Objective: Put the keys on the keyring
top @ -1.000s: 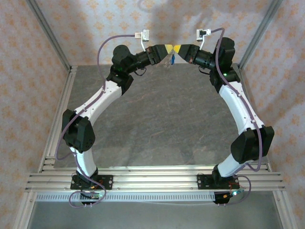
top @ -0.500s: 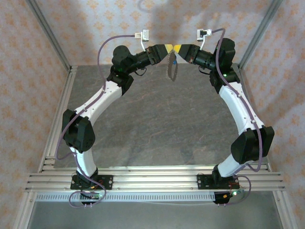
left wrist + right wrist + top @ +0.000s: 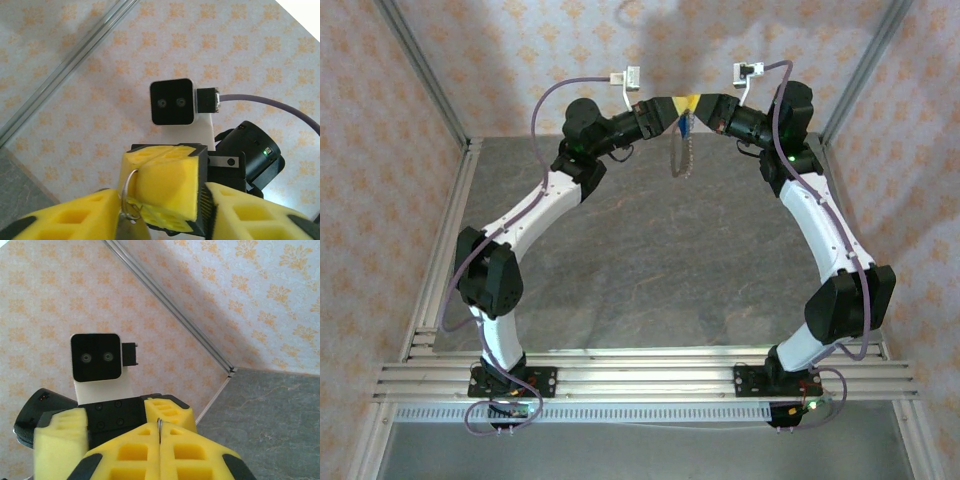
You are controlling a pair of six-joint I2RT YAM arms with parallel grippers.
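High at the back of the cell my two grippers meet tip to tip. My right gripper (image 3: 159, 432) is shut on a thin metal split ring (image 3: 128, 194), whose edge shows between its yellow pads. Below the tips, the keyring's tan chain loop (image 3: 680, 155) hangs straight down. The key's blue head (image 3: 682, 124) sits just under the fingertips, at the top of the chain. My left gripper (image 3: 160, 202) is open, its yellow fingers (image 3: 75, 217) apart on either side of the right gripper's closed tip (image 3: 167, 182). The left one is close beside the ring.
The grey stone-patterned table top (image 3: 650, 260) lies far below both grippers. Patterned walls and aluminium frame posts (image 3: 420, 70) close in the back and sides. Each wrist camera (image 3: 171, 101) faces the other at short range.
The left arm has moved right, closer onto the right gripper's tip, and its jaws have narrowed a little. The chain, bunched a second ago, now hangs straight. The right arm has stayed still.
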